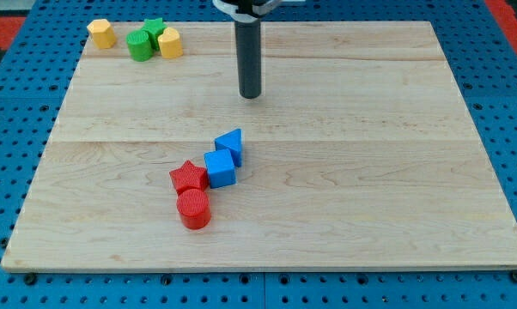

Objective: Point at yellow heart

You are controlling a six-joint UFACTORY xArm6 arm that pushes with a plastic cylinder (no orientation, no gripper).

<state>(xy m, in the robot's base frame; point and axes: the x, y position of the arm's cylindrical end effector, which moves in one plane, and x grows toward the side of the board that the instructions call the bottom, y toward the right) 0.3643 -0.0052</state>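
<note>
Yellow heart (170, 42): view's top-left of the counter (370, 172), touching a green cylinder (140, 45); green star (155, 28) behind.
Yellow hexagon (101, 33): further left, apart.
My tip (251, 94): well right, touching nothing.
Jaws: none; bare rod.
Next: slide left.

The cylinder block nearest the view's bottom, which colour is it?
Red. The red cylinder shows clearly in the camera view, the only view.
</note>
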